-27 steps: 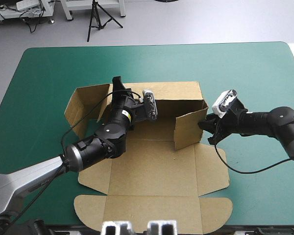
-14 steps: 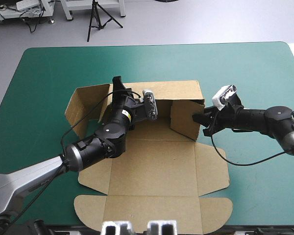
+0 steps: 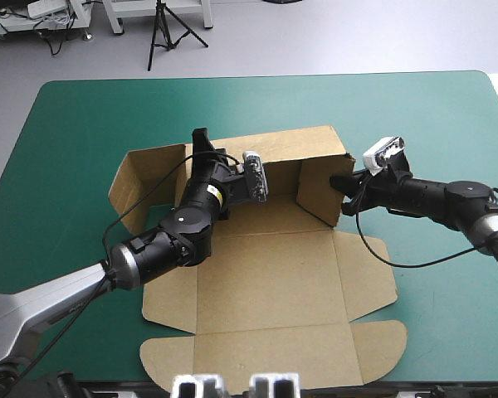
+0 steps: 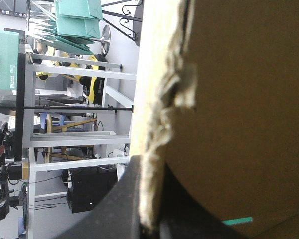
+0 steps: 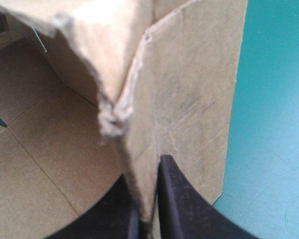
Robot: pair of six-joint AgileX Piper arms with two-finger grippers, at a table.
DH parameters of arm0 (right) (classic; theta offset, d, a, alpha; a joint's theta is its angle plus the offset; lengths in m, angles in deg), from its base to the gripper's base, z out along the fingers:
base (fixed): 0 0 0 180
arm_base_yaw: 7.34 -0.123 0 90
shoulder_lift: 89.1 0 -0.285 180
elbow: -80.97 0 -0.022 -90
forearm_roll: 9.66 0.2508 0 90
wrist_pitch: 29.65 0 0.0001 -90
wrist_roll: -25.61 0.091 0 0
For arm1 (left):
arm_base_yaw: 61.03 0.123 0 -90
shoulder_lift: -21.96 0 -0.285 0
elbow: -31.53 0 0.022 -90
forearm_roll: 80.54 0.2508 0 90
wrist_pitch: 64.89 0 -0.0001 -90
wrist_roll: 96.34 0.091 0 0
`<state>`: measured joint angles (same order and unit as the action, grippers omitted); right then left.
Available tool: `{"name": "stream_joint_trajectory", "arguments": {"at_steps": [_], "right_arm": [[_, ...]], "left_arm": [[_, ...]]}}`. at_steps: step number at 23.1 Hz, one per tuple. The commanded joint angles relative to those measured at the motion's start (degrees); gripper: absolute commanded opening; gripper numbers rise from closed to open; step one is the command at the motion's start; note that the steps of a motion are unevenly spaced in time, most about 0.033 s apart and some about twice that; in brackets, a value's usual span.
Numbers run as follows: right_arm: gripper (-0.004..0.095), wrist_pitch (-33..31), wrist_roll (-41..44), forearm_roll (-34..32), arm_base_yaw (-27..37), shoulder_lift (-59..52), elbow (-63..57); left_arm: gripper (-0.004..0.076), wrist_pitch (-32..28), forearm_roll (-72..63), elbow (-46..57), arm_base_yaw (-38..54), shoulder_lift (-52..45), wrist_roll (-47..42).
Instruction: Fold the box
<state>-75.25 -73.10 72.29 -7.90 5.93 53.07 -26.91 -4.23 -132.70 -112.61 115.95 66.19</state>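
The brown box (image 3: 266, 274) lies partly raised on the teal-green cover. Its back wall (image 3: 292, 149) stands up, and the left gripper (image 3: 201, 143) is shut on that wall's top edge near the left corner. In the left wrist view the frayed board edge (image 4: 157, 124) runs between the left gripper's (image 4: 149, 219) black fingers. The right side wall (image 3: 318, 189) stands upright against the back wall's right end. The right gripper (image 3: 341, 184) is shut on it from outside. In the right wrist view the board (image 5: 189, 89) sits pinched in the right gripper (image 5: 145, 211).
The left side flap (image 3: 143, 178) leans outward, half raised. The lid panel with rounded flaps (image 3: 274, 356) lies flat by the table's near edge. Bare teal-green cover (image 3: 448, 307) shows to the right, the left and behind the box.
The right gripper has swung the right side wall up and toward the back wall. The whole sheet has turned a little, its front part sliding to the right. The left gripper kept its hold.
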Motion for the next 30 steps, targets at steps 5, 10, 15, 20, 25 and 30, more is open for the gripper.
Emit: {"name": "stream_joint_trajectory", "arguments": {"at_steps": [5,10,15,20,25,30], "right_arm": [[0.0004,-2.47,-0.56,2.67,-0.09,-1.33,1.46],[0.0004,-2.47,1.77,-1.32,-0.09,-1.33,1.46],[0.0002,-2.47,2.63,-2.9,-0.09,-1.33,1.46],[0.0001,-2.47,3.25,-3.28,-0.09,-1.33,1.46],[0.0002,-2.13,4.39,-3.92,-0.09,-1.33,1.46],[0.0002,-1.78,4.39,-3.92,-0.09,-1.33,1.46]], "left_arm": [[0.0003,-5.26,-0.1,-1.26,-0.72,-1.04,-1.1],[0.0214,0.15,7.25,-1.26,-0.72,1.29,-1.1],[0.0407,2.3,7.17,-1.26,-1.04,2.53,-1.24],[0.0406,3.93,7.17,-1.26,-6.28,2.32,-3.19],[0.0406,9.55,7.27,-1.26,-12.68,2.32,-4.47],[0.0405,13.19,8.03,-1.26,-16.64,1.14,-6.57]]}}
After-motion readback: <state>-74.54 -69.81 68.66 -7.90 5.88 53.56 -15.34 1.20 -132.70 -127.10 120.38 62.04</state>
